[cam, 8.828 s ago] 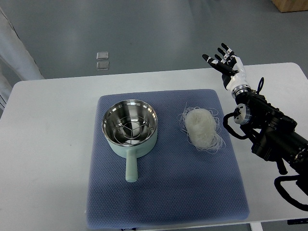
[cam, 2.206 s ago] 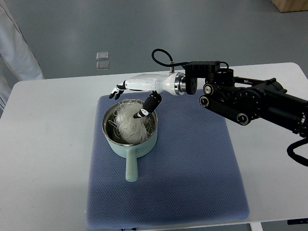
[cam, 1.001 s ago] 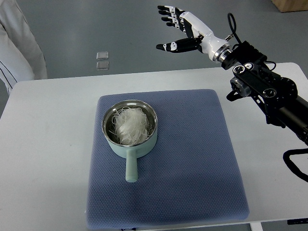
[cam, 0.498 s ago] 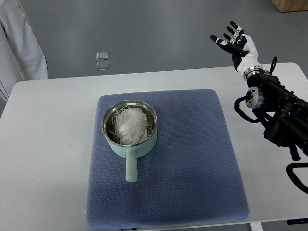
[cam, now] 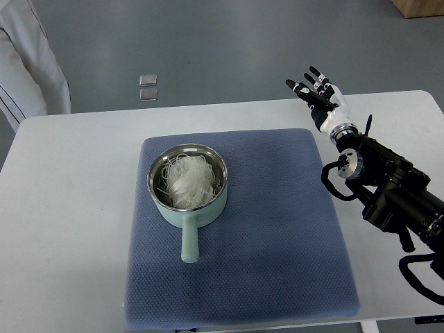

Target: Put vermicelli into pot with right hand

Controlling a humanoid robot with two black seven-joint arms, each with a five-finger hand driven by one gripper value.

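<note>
noodles in the pot, hand clear

we judge the task as good as done: the vermicelli (cam: 186, 180) sits piled inside the pot (cam: 188, 193), which rests on the left half of the blue mat (cam: 277, 243) at the middle of the tabletop (cam: 69, 208). our right hand (cam: 318, 97) hovers over the tabletop's far right edge, fingers spread wide and holding nothing. nothing seems left but to rest the arm. a person in white (cam: 31, 62) stands by the far left corner. nothing blocks the way.
</note>
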